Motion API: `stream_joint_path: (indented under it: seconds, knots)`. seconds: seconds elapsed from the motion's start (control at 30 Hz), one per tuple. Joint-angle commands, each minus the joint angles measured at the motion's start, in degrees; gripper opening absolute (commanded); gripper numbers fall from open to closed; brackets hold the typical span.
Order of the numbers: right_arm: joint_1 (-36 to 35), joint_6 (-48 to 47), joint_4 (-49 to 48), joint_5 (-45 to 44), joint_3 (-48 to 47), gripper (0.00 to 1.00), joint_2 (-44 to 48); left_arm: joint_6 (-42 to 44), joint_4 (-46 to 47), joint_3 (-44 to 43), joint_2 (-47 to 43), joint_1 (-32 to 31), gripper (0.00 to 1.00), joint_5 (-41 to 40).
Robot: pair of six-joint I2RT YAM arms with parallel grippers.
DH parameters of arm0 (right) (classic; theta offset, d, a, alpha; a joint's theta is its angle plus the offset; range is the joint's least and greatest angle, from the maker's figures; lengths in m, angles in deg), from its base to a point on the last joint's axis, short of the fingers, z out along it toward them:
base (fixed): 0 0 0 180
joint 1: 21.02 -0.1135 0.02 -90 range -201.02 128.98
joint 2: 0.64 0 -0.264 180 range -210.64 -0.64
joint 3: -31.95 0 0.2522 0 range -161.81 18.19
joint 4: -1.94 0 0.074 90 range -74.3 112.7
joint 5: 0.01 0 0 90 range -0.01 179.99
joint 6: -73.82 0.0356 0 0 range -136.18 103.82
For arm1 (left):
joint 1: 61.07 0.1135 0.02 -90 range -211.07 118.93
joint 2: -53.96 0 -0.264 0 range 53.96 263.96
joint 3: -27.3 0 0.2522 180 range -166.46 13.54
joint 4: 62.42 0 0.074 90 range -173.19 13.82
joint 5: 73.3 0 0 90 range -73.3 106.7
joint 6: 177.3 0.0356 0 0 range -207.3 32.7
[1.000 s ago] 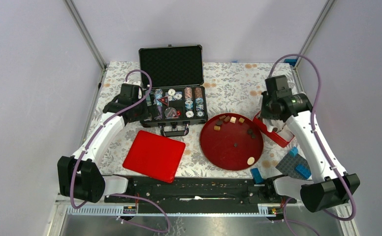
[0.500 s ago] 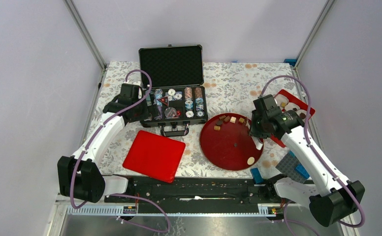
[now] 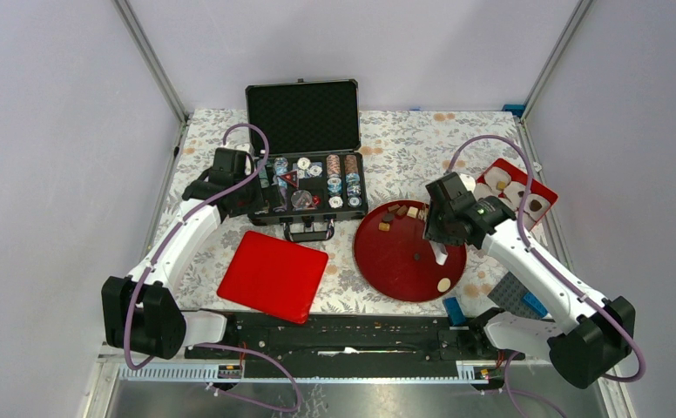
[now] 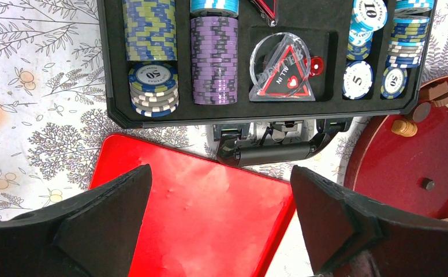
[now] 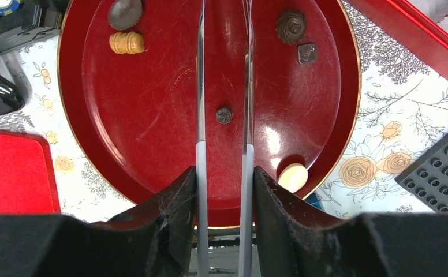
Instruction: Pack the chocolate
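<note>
Right gripper point(image 3: 440, 253): blades slightly parted, empty, over red plate point(image 5: 152, 115) | chocolate point(image 5: 224, 115) on plate | left gripper point(image 4: 219, 176): spread wide, empty

- The round plate point(image 5: 152, 115) is deep glossy red with a thin gold rim.
- The chocolate point(image 5: 291, 26) on it is dark brown, tan and cream.
- The tablecloth point(image 4: 31, 86) is white, printed with grey leafy sprigs and orange-yellow flowers.
- The case point(image 3: 302, 117) is black, foam lining included.
- The poker chips point(image 4: 213, 60) are purple with grey stripes, blue with yellow-green, and white with blue.
- The square lid point(image 3: 273, 276) is plain bright red.
- The box point(image 3: 502, 165) is red with white cups.
- The baseplate point(image 3: 513, 294) is dark grey, and the bricks point(image 3: 536, 302) are blue.
- The arms point(image 3: 182, 235) are white with black joints, and the cables point(image 3: 247, 125) are purple.
</note>
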Motion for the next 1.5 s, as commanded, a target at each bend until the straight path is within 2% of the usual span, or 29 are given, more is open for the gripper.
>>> stream_joint_path:
  seconds: [0.0, 0.27, 0.73, 0.87, 1.2, 1.47]
  knots:
    - [-1.7, 2.8, -2.2, -5.9, -0.2, 0.45, -0.8, 0.0, 1.5, -0.8, -0.9, -0.3, 0.99, 1.2]
    - [-2.3, 3.3, -4.6, -8.0, 0.7, 0.51, -3.8, 0.0, 1.9, -0.8, -0.2, -0.5, 0.99, 1.3]
    - [-2.4, 5.0, -8.8, -8.7, 2.1, 0.49, -9.5, 0.2, 1.9, -1.2, 0.7, -0.7, 0.99, 1.2]
    - [-2.4, 5.5, -8.9, -9.4, 2.3, 0.47, -10.8, 0.2, 1.9, -1.1, 0.9, -0.8, 0.99, 1.1]
    - [-3.2, 6.0, -9.3, -8.5, 0.4, 0.34, -10.5, 0.2, 2.1, -1.2, 1.6, -1.1, 0.99, 1.1]
    - [-3.3, 5.7, -4.8, -3.3, -1.7, 0.25, -7.5, 0.2, 2.1, -1.7, 1.9, -1.3, 0.99, 1.8]
